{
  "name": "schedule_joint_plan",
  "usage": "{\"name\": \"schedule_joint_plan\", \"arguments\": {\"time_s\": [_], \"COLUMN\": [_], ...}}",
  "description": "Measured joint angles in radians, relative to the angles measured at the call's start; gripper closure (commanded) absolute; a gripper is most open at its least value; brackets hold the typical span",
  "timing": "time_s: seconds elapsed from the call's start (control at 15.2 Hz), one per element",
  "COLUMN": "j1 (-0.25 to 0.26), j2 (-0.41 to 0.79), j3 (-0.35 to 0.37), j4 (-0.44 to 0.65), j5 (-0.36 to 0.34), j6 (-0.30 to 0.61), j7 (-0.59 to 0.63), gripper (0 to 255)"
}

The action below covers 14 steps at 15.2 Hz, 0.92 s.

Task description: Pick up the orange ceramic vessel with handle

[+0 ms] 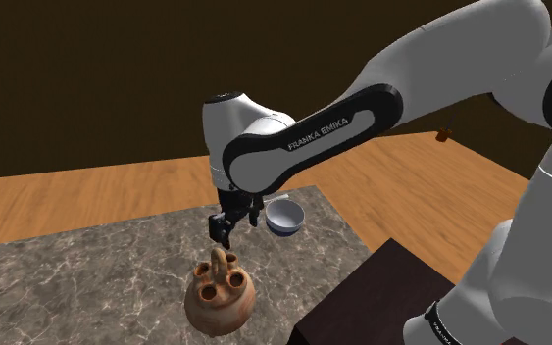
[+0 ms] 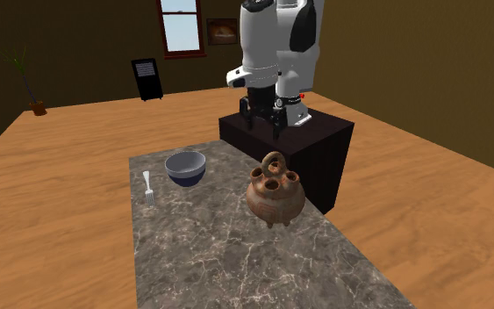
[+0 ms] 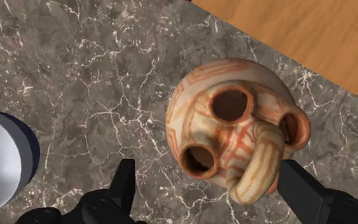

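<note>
My gripper (image 3: 206,170) hangs wide open just above the vessel (image 3: 238,140), holding nothing. I see the vessel upright on the marble table (image 2: 227,263), near its edge, with a bowl (image 2: 185,167) nearby and a fork (image 2: 148,187) beyond.

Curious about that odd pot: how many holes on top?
4: the holes are set around the handle.
</note>
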Motion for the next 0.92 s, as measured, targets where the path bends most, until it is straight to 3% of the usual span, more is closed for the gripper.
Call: {"name": "schedule_joint_plan", "arguments": {"time_s": [0.33, 0.86, 0.92], "j1": [0.056, 0.072, 0.072], "j2": [0.177, 0.258, 0.259], "j3": [-0.002, -0.017, -0.018], "j4": [0.153, 0.163, 0.161], "j5": [-0.059, -0.09, -0.09], "j6": [0.021, 0.089, 0.093], "j7": [0.069, 0.087, 0.087], "gripper": [0, 0, 255]}}
